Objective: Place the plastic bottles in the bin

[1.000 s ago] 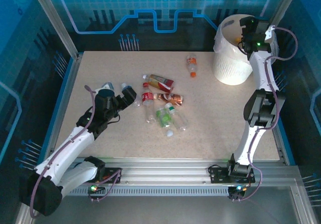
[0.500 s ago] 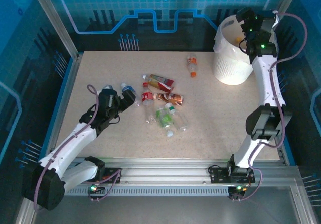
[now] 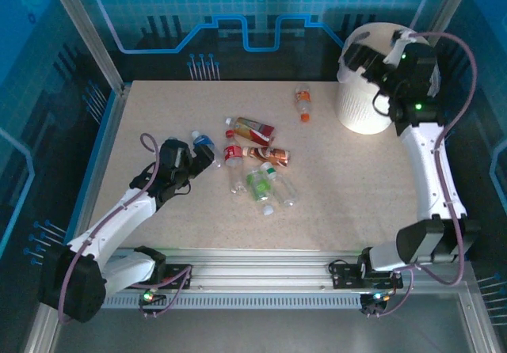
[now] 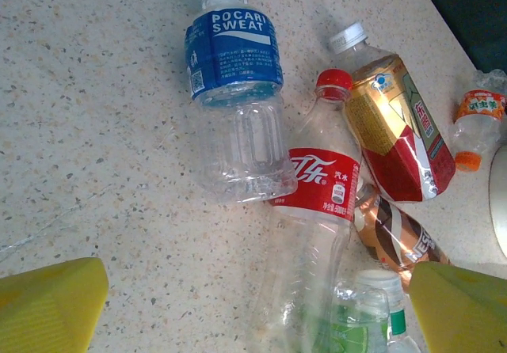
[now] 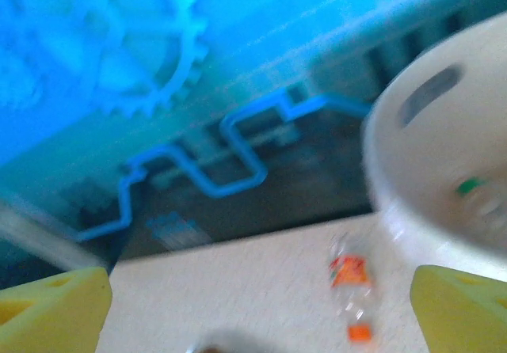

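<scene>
Several plastic bottles lie in a cluster mid-table. In the left wrist view I see a blue-labelled Pocari Sweat bottle, a red-labelled clear bottle, a gold-and-red one and a green-labelled one. My left gripper is open just left of the cluster, and the red-labelled bottle lies on the table beyond and below its yellow fingertips. One orange-labelled bottle lies alone near the bin. My right gripper hangs open and empty at the bin's left rim.
The table's raised blue frame runs along the left edge, and the dark back wall stands behind the bin. Bare tabletop stretches between the cluster and the right arm. Something green shows blurred inside the bin.
The right arm has swung from above the bin toward its left rim, its wrist turning up away from the table. The left gripper has crept closer to the bottle cluster.
</scene>
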Robot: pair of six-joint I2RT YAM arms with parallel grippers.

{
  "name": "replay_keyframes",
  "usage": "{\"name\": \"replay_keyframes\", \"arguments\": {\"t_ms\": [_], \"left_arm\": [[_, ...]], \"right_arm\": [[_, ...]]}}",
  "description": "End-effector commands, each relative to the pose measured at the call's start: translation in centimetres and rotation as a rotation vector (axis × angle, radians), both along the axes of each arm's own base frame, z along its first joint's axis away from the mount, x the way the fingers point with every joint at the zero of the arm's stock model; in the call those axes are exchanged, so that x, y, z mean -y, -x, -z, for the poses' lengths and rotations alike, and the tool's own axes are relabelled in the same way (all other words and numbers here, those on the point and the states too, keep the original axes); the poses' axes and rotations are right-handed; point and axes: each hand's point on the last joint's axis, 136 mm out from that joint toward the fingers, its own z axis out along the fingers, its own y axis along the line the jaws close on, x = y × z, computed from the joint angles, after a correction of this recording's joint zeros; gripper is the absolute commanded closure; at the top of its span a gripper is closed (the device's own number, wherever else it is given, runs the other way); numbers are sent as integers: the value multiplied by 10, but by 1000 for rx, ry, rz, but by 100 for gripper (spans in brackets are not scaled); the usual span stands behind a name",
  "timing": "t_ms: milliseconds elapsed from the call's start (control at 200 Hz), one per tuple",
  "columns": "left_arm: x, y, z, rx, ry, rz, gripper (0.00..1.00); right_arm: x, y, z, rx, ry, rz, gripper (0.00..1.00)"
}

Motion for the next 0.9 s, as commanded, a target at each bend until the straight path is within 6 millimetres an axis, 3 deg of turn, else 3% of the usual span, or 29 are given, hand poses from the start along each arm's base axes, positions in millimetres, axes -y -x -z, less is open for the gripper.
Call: {"name": "replay_keyframes", "arguments": {"t_ms": [0, 260, 330, 395, 500, 680, 895], "left_arm": [[-5, -4, -8, 30, 29, -46, 1], [-12, 6, -1, 38, 45, -85, 1], [-14, 9, 1, 35, 46, -88, 1], [-15, 12, 2, 28, 44, -88, 1], [-17, 19, 6, 20, 48, -89, 1], [-23, 28, 16, 13, 42, -106, 1], [-25, 27, 15, 17, 39, -111, 1]], "right_arm": [[-58, 36, 49, -130, 65, -236, 2], [-114, 73, 160, -443, 101, -320, 2], [-140, 85, 188, -521, 99, -431, 2], [-155, 96, 213, -597, 173, -508, 1], [-161, 112, 253, -717, 342, -546, 1], [-169, 144, 297, -895, 489, -600, 5], [-171, 170, 326, -968, 611, -651, 10]]}}
